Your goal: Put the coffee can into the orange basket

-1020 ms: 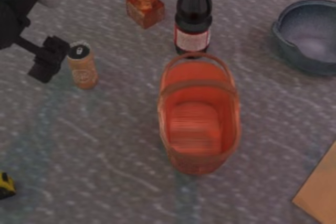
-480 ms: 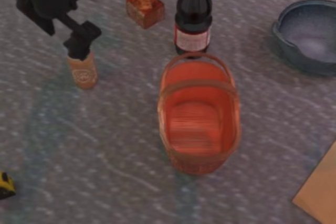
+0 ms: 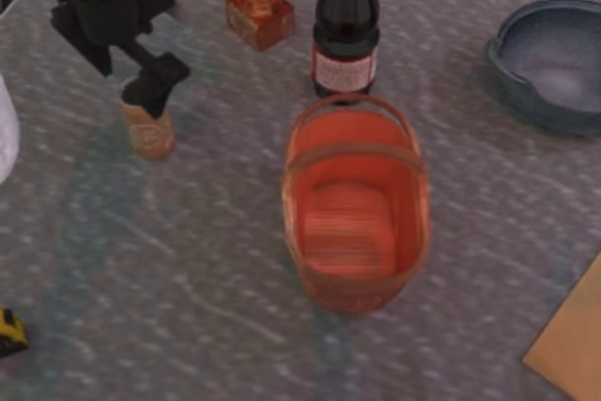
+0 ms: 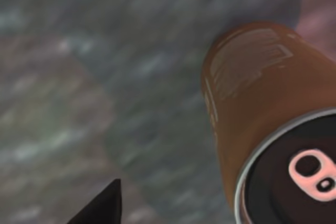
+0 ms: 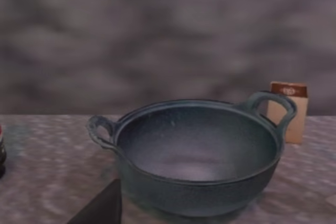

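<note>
Left gripper point(image 3: 150, 96) directly above coffee can point(image 3: 148, 133), covering its top in top view; finger spread cannot tell. Left wrist view: can point(image 4: 262, 114) close below, upright, dark lid with pull tab, one dark finger tip point(image 4: 102, 208) beside it, apart from can. Can stands on table point(image 3: 188, 279), left of orange basket point(image 3: 357, 204), well apart. Basket at table centre, bottle point(image 3: 346, 25) just behind it, orange block point(image 3: 260, 14) beside bottle. Bowl point(image 3: 554, 63) far right. Right arm out of top view; its wrist view faces bowl point(image 5: 197, 156).
</note>
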